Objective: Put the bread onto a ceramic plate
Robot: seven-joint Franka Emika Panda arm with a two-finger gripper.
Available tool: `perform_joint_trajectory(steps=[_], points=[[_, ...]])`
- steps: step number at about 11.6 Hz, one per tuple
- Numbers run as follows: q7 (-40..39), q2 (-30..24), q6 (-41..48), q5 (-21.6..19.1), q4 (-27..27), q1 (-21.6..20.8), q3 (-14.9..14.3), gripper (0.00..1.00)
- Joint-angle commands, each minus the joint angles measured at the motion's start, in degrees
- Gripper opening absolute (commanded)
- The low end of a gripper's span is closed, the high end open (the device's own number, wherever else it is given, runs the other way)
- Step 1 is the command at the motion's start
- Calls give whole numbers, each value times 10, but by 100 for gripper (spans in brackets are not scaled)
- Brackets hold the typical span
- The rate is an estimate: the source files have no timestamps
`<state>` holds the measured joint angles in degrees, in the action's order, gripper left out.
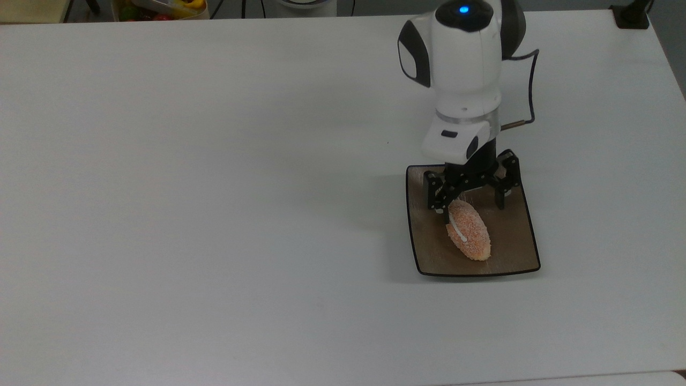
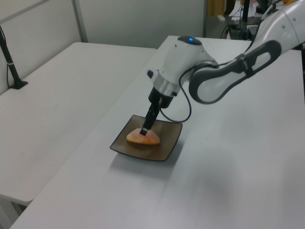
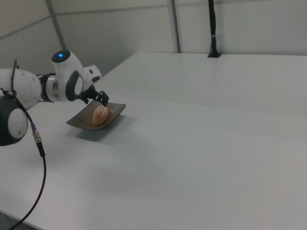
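Table [image 1: 214, 214]: broad white surface, carrying everything below the hand.

Arm [image 1: 463, 69]: white with dark joints, a blue light on top and a black cable [image 1: 530, 80] looping beside it; it stands above the plate's far edge in the top view.

Ceramic plate [image 1: 514, 246]: square, glossy brown with a thin dark rim, lying flat directly under the hand. Judged hard, slick and breakable.

Hand [image 1: 465, 206]: black, two fingers spread wide, holding nothing, poised just above the bread's near end.

Bread [image 1: 469, 237]: small oval orange-pink roll with a white stripe, resting on the plate just below and in front of the hand, apart from both fingers. Judged light, soft and easily squashed, with a crumbly coat that may shed; best held gently across its narrow middle. The placing looks done.
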<state>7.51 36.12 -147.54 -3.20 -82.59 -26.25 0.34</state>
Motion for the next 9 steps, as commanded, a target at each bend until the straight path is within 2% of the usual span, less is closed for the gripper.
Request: perform_joint_trajectory(steps=[1, 6, 9], points=[[15, -108, 33, 8, -69, 19, 3, 100], [17, -268, 337, 4, -68, 81, 0, 100], [18, -342, 478, 4, -71, 110, -10, 100]])
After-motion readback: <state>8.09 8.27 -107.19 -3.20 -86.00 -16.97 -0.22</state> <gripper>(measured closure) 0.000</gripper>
